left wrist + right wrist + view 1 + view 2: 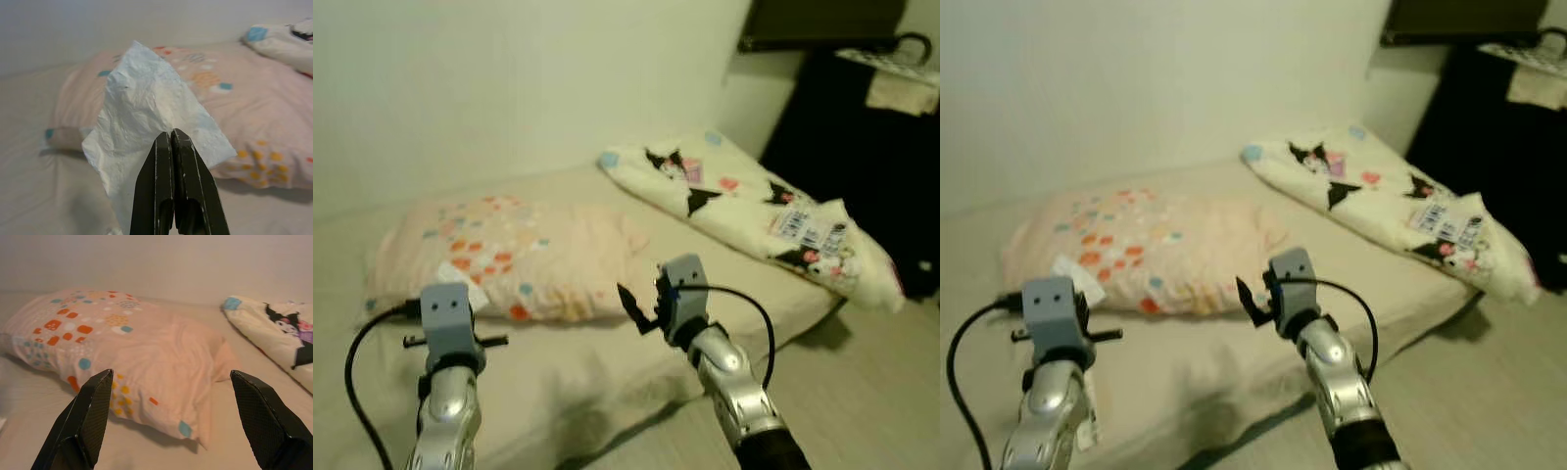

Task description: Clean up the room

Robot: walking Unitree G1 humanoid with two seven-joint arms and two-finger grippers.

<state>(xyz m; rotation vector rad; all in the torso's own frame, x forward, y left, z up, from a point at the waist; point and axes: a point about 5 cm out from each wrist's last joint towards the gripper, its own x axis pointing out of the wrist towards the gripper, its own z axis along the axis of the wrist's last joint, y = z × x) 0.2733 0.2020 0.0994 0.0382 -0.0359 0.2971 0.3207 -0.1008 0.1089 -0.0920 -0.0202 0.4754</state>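
Pinching a crumpled white tissue (146,122) between closed fingers, your left gripper (172,139) hovers above the bed (568,362) before the pink dotted pillow (509,257), while your right gripper (176,421), spread wide and empty, faces that pillow, the cartoon-print pillow (754,211) farther right.

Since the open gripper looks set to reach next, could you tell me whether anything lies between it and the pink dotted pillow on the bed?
Nothing visible does. The right gripper, fingers wide apart, faces the pink dotted pillow across bare beige sheet. The left gripper is shut on a crumpled white tissue, off to the side.
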